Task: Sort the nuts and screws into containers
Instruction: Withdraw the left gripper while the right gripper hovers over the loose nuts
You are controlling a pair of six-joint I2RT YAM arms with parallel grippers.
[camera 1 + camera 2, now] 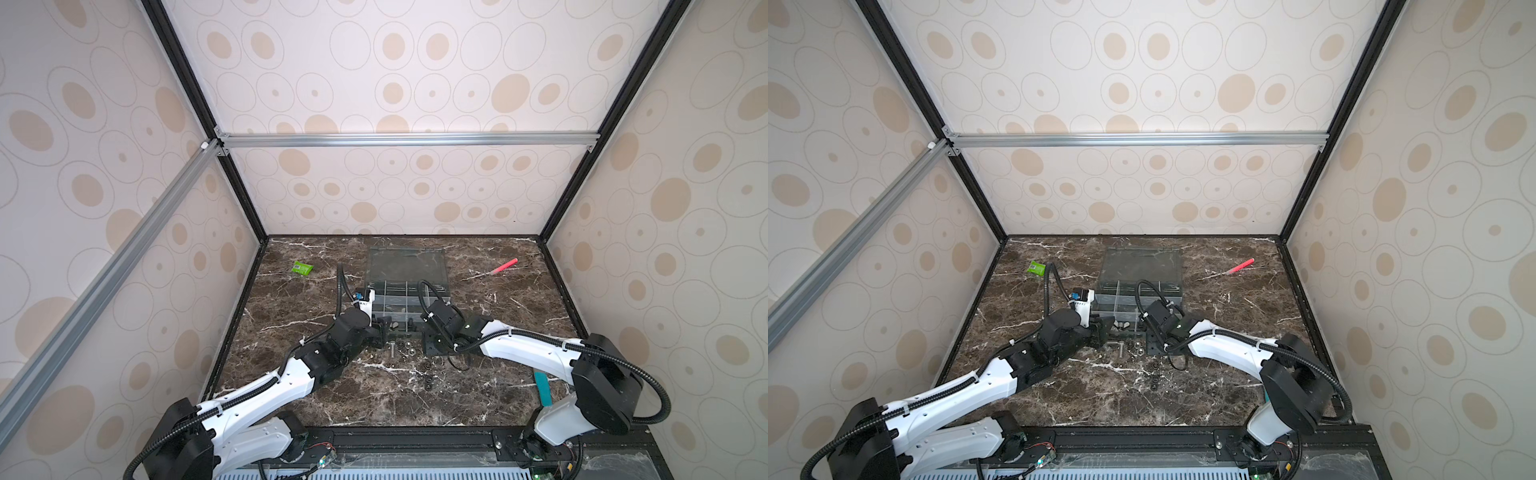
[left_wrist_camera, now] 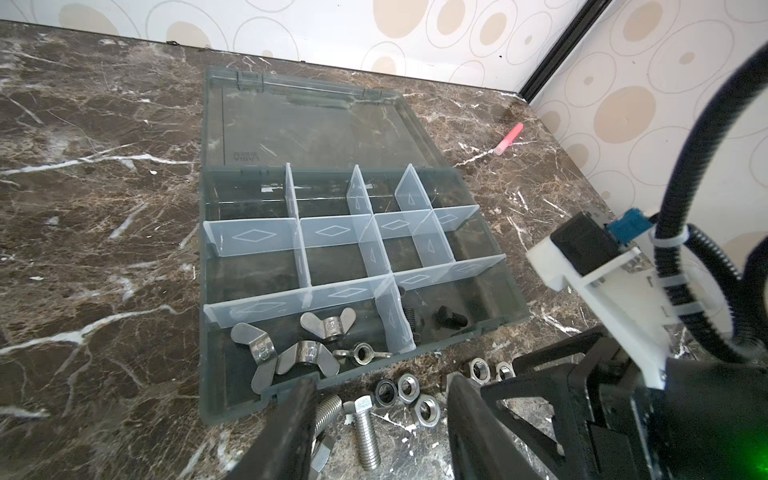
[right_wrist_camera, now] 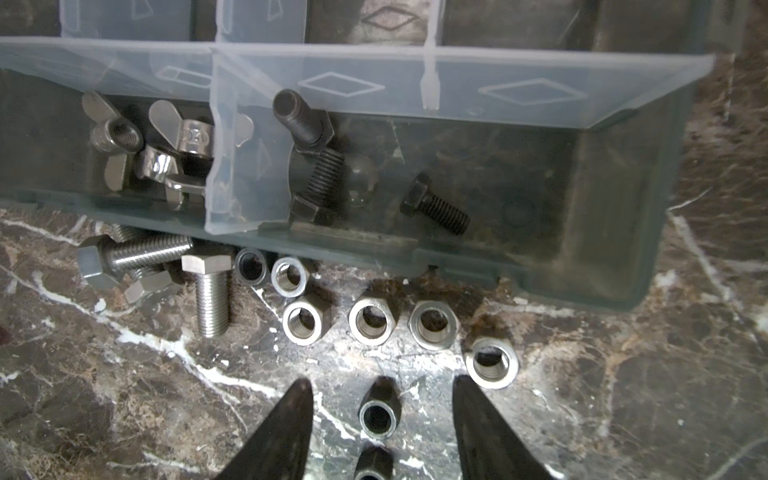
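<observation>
R gripper (image 3: 382,380) is unclenched and holds nothing; its jaws stand apart astride a dark nut (image 3: 376,415) lying on the marble table (image 3: 124,395), w/ a second dark one just behind it toward the wrist; the step in hand looks like picking that nut.

L gripper (image 2: 382,378) is likewise spread and empty, well above the silver screws (image 2: 365,432) just outside the front wall of the organizer box (image 2: 513,299); one finger overlaps a screw in the wrist view, but isn't touching it.

Where things lie: wing nuts (image 2: 299,349) share the front cell on the L-arm side; black screws (image 3: 436,208) sit in the wide front cell beside it; the cells (image 2: 332,266) further back look empty; silver hex nuts (image 3: 372,318) are strewn btwn box and R gripper.

To do it well, prob.: centre the nut btwn the tips before closing; come down till the tips nearly touch the table, as the nut is low and could be pushed or skid out; squeeze across the flats, not the corners; keep clear of the nearby silver nut (image 3: 490,361) so it isn't dragged along; lift straight up, clear the box wall, let go low inside a free cell, apart from the screws; keep the two arms from crowding, since both work the same small patch.
</observation>
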